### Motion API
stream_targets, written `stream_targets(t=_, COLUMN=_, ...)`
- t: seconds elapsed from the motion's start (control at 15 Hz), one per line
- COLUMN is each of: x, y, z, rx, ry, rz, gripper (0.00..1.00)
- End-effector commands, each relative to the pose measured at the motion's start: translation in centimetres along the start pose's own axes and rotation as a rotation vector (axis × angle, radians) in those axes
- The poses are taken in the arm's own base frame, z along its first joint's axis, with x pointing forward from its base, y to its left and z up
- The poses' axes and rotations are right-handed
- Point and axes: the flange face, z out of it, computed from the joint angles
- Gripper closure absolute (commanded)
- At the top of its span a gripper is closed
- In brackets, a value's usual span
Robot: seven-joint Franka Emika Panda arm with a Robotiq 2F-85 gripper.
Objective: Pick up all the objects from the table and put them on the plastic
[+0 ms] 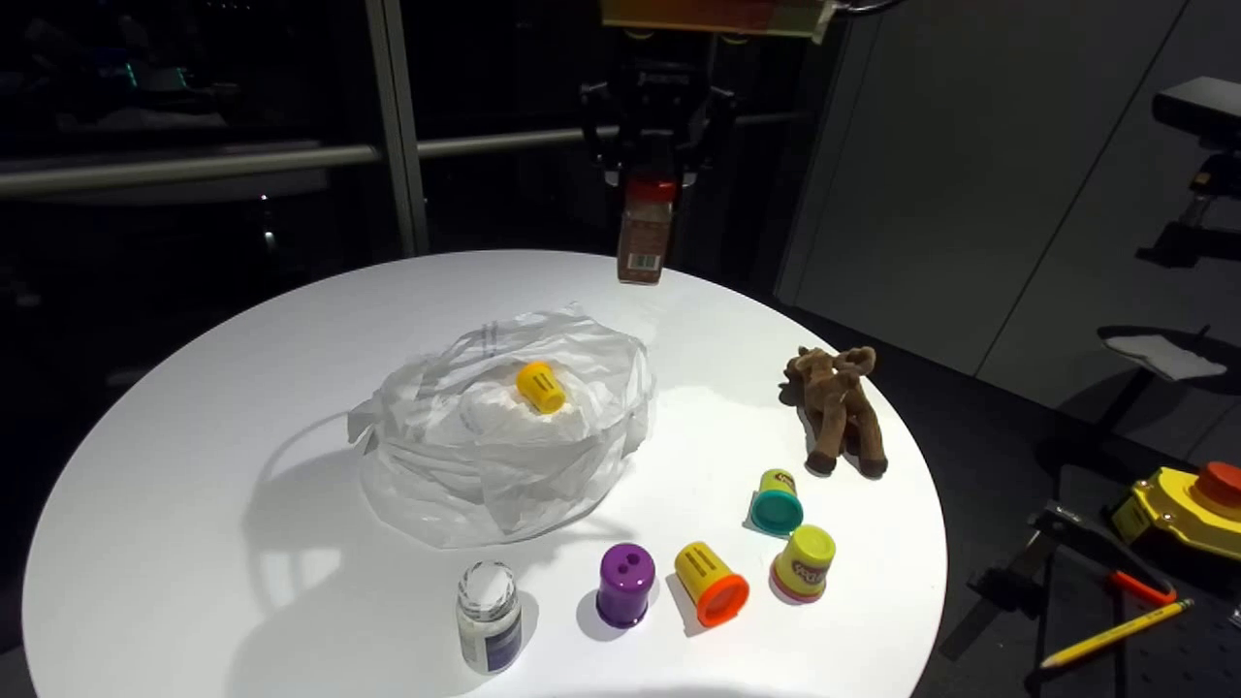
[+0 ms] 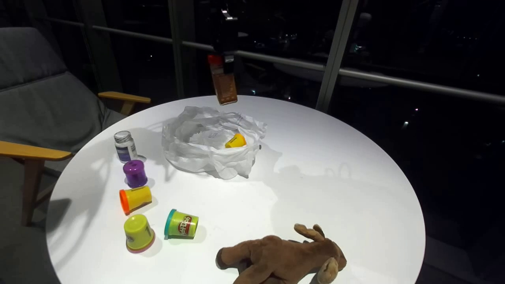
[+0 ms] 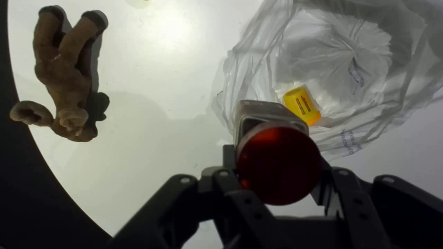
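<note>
My gripper (image 1: 651, 180) is shut around a red-capped spice jar (image 1: 644, 242), fingers on either side of its cap. The jar hangs in the air toward the table's far edge, and in the wrist view its red lid covers much of the grip. The crumpled whitish plastic (image 1: 465, 494) lies on the white table (image 1: 175, 417) with a yellow cup (image 1: 541, 388) on it. Off the plastic stand a white-labelled jar (image 1: 490, 630), a purple cylinder (image 1: 625, 586), an orange-lidded yellow cup (image 1: 703, 572), a teal-lidded cup (image 2: 183, 225), a yellow-green cup (image 2: 138, 232) and a brown plush animal (image 3: 65, 72).
Dark windows with a rail (image 1: 194, 170) run behind the table. A grey chair (image 2: 35, 94) with wooden arms is close to the table's edge. Off the table, a yellow box with a red button (image 1: 1188, 514) and a pencil (image 1: 1115, 635) lie on a dark surface.
</note>
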Motion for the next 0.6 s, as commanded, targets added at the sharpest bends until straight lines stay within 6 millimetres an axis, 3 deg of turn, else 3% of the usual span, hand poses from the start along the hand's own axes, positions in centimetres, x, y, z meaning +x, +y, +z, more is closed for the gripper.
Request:
stream_targets(t=0.0, x=3.1, y=-4.7, z=2.4, rx=-0.012, ry=-0.005, rz=-0.022, gripper=0.76)
stream_targets(t=0.33, x=5.2, y=-9.0, z=6.2, rx=-0.011, ry=-0.01, rz=-0.052, gripper=0.76)
stream_targets(t=0.53, x=5.9, y=-10.2, z=8.3, rx=-0.012, ry=-0.02, rz=-0.069, gripper=0.76)
